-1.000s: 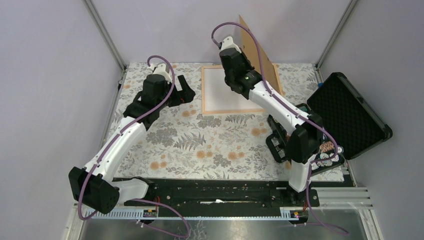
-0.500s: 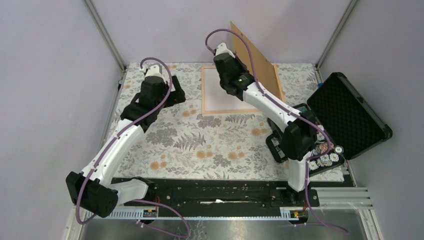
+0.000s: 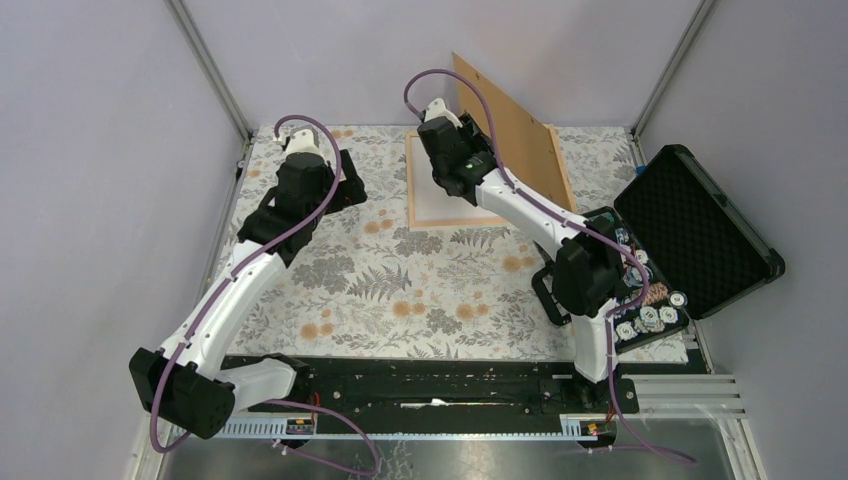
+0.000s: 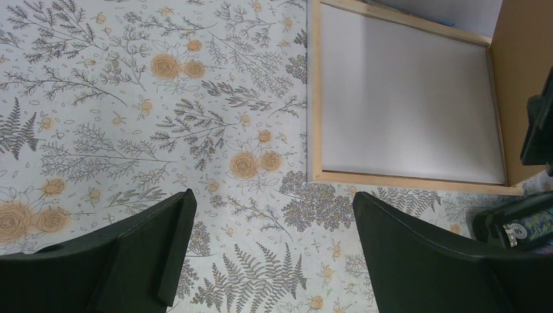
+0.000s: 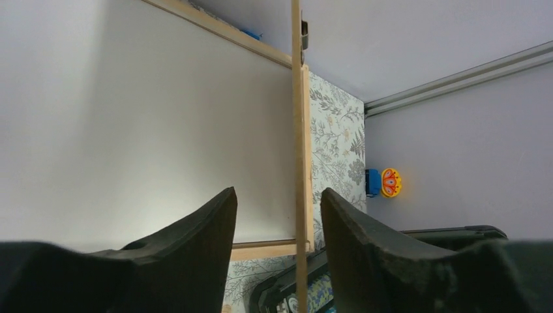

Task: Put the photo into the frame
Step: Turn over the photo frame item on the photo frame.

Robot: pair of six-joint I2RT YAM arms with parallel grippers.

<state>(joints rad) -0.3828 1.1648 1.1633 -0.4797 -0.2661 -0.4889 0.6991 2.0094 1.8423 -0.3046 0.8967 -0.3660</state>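
Observation:
The frame [image 3: 412, 190] lies flat at the back of the table, a light wood rail [image 4: 313, 98] around a whitish panel. The photo [image 3: 515, 125] stands tilted on its short edge along the frame's right rail, brown back showing. My right gripper [image 3: 447, 138] hangs over the photo's upper edge. In the right wrist view that thin edge [image 5: 295, 39] runs between the right gripper's [image 5: 278, 190] open jaws, with a gap on each side, above the frame [image 5: 261, 250]. My left gripper [image 4: 272, 195] stands wide open and holds nothing, over the cloth left of the frame [image 3: 345, 190].
A black foam-lined case [image 3: 700, 230] stands open at the right edge, with a tray of small items [image 3: 640, 312] in front of it. A flowered cloth [image 3: 400, 290] covers the table. A small blue and orange toy [image 5: 385, 182] sits by the wall.
My right gripper has gone from shut on the photo's edge to open. The photo's top has leaned further left over the frame. The left gripper has drawn a little to the left.

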